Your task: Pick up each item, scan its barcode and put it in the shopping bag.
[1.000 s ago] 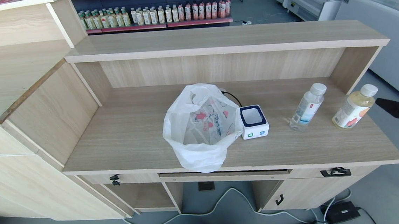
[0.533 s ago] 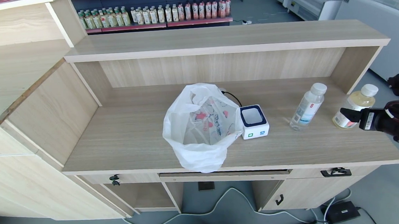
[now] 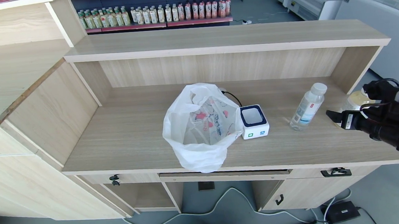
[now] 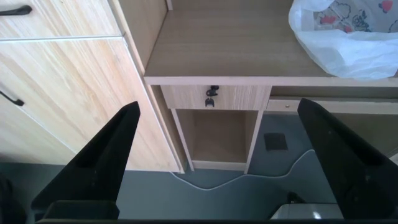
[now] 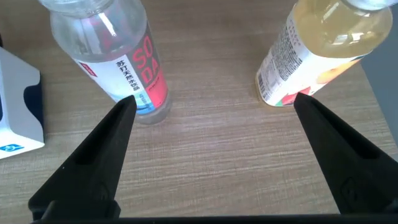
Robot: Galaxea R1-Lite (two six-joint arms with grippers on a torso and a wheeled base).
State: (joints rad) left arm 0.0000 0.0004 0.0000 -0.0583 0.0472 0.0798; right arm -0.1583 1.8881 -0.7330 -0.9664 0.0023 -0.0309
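Right gripper (image 5: 214,102): jaws spread wide, nothing between them, low over the counter (image 3: 134,130). Clear water bottle (image 5: 118,56) stands just ahead of its left finger, yellow drink bottle (image 5: 323,50) just ahead of its right finger. Scanner (image 3: 253,121) sits farther left, touching the shopping bag (image 3: 200,126). Left gripper (image 4: 219,107): jaws spread, empty, above counter-edge height, bag up ahead to its right.

Clear bottle (image 3: 306,108), yellow-drink bottle (image 5: 317,50) upright right of scanner (image 3: 253,121); white bag (image 3: 202,150) open.
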